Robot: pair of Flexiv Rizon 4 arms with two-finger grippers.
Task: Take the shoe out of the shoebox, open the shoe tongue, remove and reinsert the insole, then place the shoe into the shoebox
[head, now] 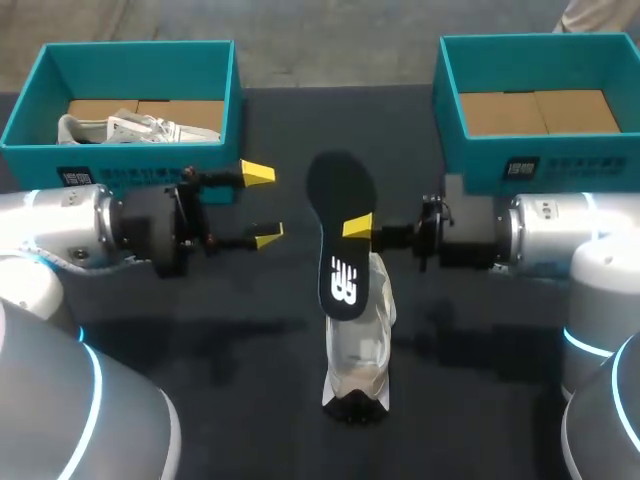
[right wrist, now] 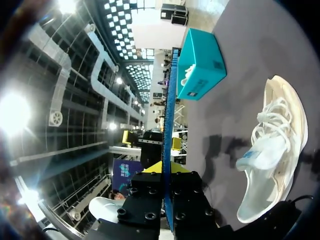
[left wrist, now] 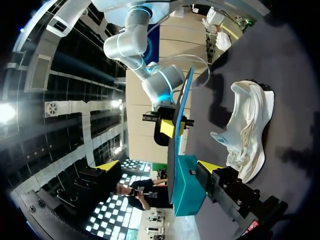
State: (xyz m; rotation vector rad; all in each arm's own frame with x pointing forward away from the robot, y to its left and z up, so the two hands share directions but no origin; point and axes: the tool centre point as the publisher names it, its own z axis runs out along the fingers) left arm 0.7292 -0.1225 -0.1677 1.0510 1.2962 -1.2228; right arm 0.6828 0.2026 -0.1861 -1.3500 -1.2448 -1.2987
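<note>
Insole [head: 340,225], black with white print, held roughly level above the worktop [head: 230,340], printed face up; right tool [head: 354,228] is clamped on its edge near the middle, one yellow tip on the upper face; right wrist view shows the insole edge-on, pinched between that tool's fingers; white shoe [head: 360,345] lies on the worktop between the two arms, partly under the insole's near end; cannot tell if insole and shoe touch; left tool [head: 263,205] hangs on the other side of the insole, apart from it, fingers spread wide with nothing between them; left wrist view has the insole edge-on ahead of those spread fingers and the shoe [left wrist: 247,130] off to one side; right box [head: 600,160], teal, stands at the far edge with only a cardboard floor showing; left box [head: 130,160], teal too, holds a second shoe [head: 110,128], white.
</note>
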